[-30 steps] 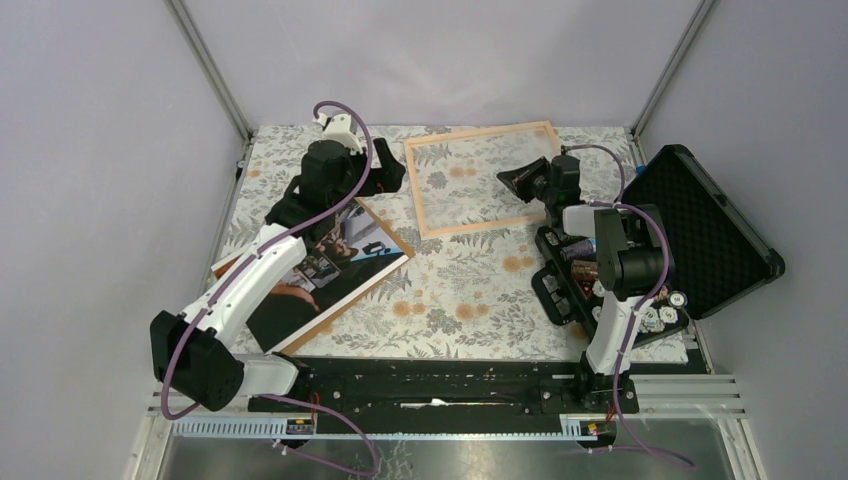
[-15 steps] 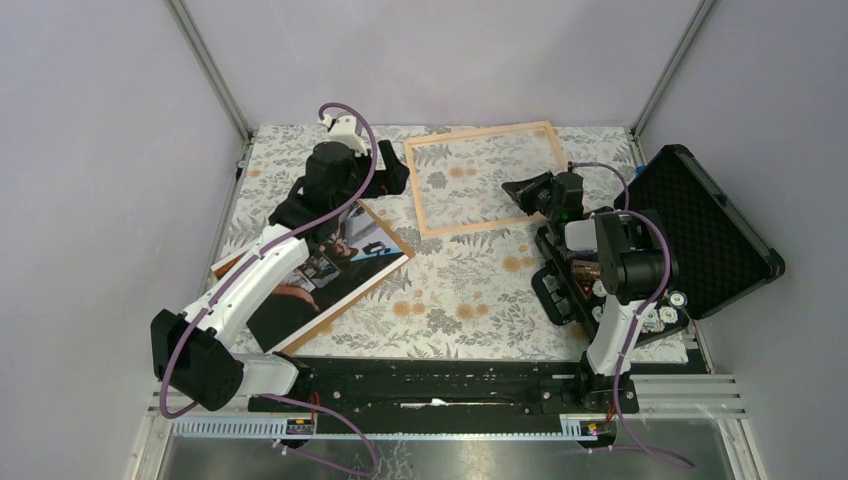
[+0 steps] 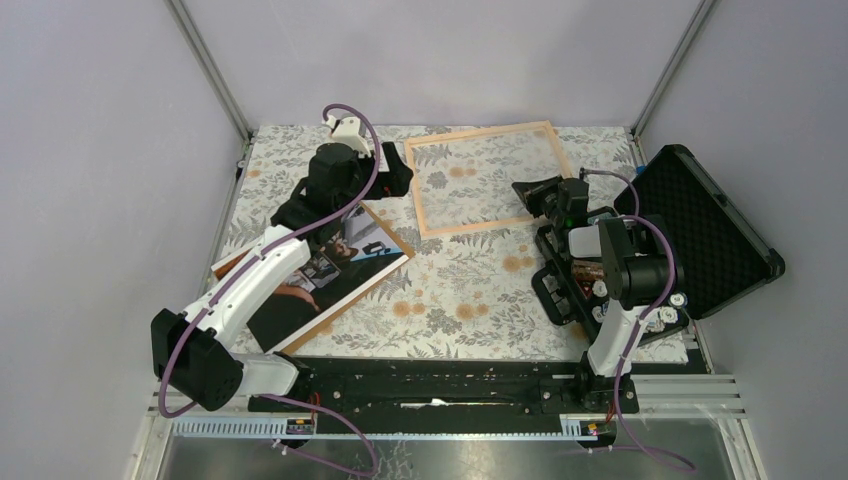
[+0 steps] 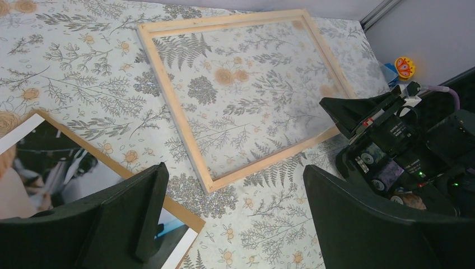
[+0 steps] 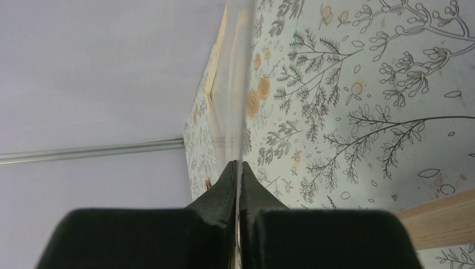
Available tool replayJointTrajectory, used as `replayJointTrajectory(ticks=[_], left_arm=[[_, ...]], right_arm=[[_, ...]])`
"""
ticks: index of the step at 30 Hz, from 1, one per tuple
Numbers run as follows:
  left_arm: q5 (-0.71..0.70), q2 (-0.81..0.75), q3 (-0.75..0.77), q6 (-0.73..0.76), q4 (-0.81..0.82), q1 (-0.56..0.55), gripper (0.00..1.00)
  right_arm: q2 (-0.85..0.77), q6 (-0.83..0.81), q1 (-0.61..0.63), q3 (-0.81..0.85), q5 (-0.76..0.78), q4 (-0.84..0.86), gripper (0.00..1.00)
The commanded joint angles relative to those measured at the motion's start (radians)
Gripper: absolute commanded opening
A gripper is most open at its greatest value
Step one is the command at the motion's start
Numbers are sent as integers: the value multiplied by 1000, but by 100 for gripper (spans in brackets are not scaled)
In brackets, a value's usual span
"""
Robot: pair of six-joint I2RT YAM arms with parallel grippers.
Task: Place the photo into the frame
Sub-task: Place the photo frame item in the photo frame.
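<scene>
I've got left jaws spread wide over the tabletop (image 3: 470, 290) beside the frame (image 4: 175, 106), right jaws pinching a clear pane (image 4: 252, 112) at its near-right corner, photo (image 3: 320, 275) face-up front-left, outside it.

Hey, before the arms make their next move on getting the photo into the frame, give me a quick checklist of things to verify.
1. Right gripper shut on the clear pane: ok.
2. Left gripper open and holding nothing: ok.
3. Clear pane off the opening of the frame: not ok, it covers the opening.
4. Photo lying face up beside the frame, ungripped: ok.
5. Frame lying flat: ok.
6. Photo inside the frame: not ok.
</scene>
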Motion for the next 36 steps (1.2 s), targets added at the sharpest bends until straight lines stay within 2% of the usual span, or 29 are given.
replayJointTrajectory(ticks=[1,22,36], left_arm=[[-13,0,10,11,15,-8,99],[-28,4,17,19,6,-31,99],[-29,7,17,19,5,-36,99]], right_arm=[[-12,16,-6,39,75,99,0],[93,57,-5,79,137,171,0],[103,83,-6,55,196,170,0]])
